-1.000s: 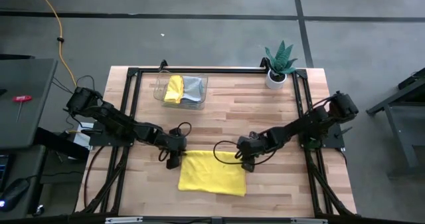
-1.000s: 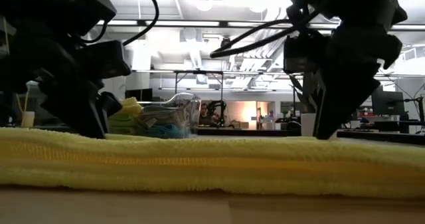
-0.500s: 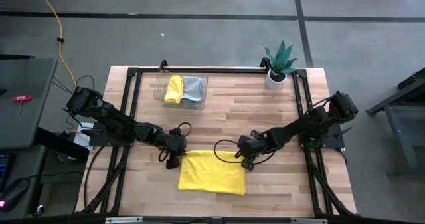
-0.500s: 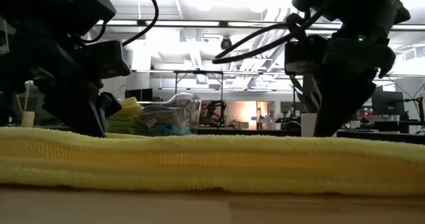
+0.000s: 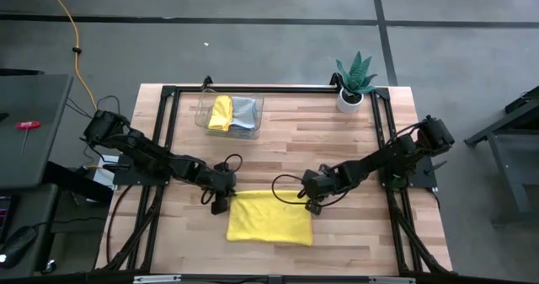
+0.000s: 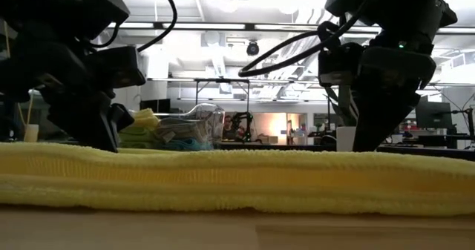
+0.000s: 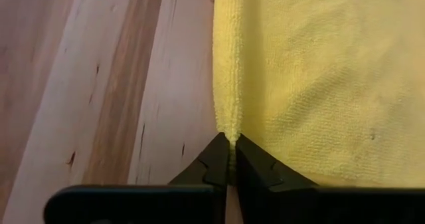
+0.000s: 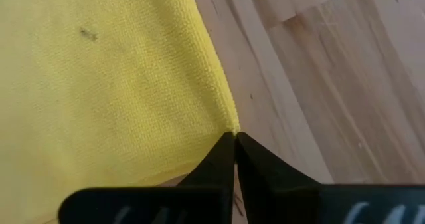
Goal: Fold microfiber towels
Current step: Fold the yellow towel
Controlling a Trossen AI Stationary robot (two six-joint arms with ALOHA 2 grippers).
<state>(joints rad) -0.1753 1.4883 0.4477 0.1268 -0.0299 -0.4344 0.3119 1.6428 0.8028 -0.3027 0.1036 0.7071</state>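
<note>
We see the left gripper point(image 7: 230, 159) and right gripper point(image 8: 234, 151) each pinching a far corner of the yellow towel point(image 5: 269, 218); bare table point(image 5: 337, 136) lies beyond

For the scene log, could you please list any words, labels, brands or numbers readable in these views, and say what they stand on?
None: no readable text in any view.
Yellow towel: plain, no tag showing.
Clear tray and plant pot: no label visible.
Room behind the table in the low view: nothing legible.

Robotics lab/workshop: wood bench point(image 5: 295, 141) w/ black frame, concrete floor point(image 5: 253, 48), monitors point(image 6: 432, 115) behind.
</note>
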